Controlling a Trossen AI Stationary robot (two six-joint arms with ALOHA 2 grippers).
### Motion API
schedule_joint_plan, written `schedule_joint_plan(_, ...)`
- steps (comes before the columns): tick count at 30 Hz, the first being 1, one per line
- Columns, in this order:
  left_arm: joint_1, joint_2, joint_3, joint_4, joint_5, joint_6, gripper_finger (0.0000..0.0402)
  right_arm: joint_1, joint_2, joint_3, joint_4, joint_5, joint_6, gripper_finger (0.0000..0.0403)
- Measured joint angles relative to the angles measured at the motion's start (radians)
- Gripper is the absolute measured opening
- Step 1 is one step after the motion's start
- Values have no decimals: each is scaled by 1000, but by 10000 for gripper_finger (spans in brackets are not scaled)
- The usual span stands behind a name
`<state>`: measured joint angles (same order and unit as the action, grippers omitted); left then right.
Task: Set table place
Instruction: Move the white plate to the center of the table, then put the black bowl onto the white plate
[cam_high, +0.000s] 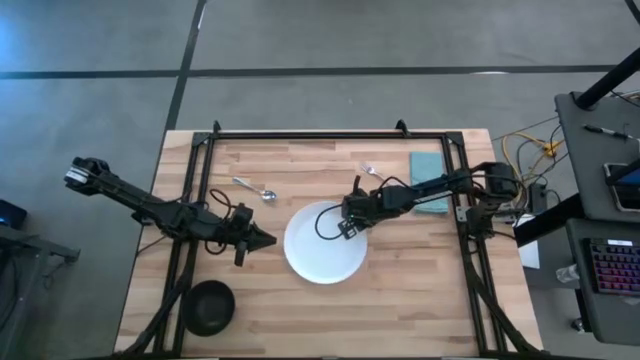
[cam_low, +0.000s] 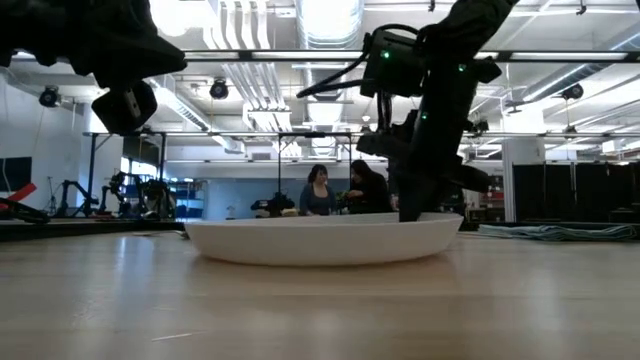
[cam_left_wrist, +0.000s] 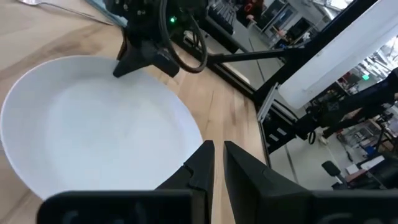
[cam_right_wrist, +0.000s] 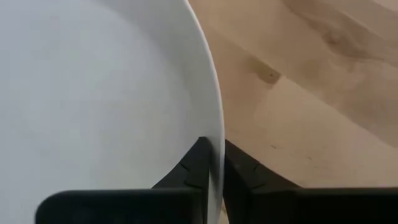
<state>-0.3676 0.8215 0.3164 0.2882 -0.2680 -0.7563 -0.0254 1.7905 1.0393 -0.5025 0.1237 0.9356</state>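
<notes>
The round white plate (cam_high: 322, 250) lies flat on the wooden table (cam_high: 420, 290), near its middle. My right gripper (cam_high: 350, 226) is shut on the plate's far right rim. My left gripper (cam_high: 268, 240) is shut and empty, raised above the table just left of the plate, pointing toward it. The black bowl (cam_high: 210, 307) stands at the near left. The silver spoon (cam_high: 256, 188) lies far left of the plate. The fork (cam_high: 370, 170) lies at the far side, next to the teal napkin (cam_high: 430, 180). My right gripper pinches the plate's rim (cam_right_wrist: 216, 140) between its two fingers, one finger over the plate's inside and one outside the edge. The fingers come down from above, slanting from the table's right. The plate sits level with its underside on the table (cam_low: 320, 262).
A black frame rail (cam_high: 330, 136) runs along the far edge, and rails run down both sides. Bare wood lies near and right of the plate (cam_high: 420, 300). People stand in the room beyond the table (cam_low: 340, 190).
</notes>
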Motion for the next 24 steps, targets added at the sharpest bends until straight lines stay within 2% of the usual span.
schedule_joint_plan(5, 0, 2, -1, -16, 0, -21, 20, 0, 0, -9, -54, 4, 2, 43)
schedule_joint_plan(16, 0, 3, -2, -38, 1, -25, 20, 1, -8, 35, -49, 9, -22, 108)
schedule_joint_plan(24, -6, 1, -2, -38, 5, -43, 20, 2, -79, 92, -148, 37, -75, 149)
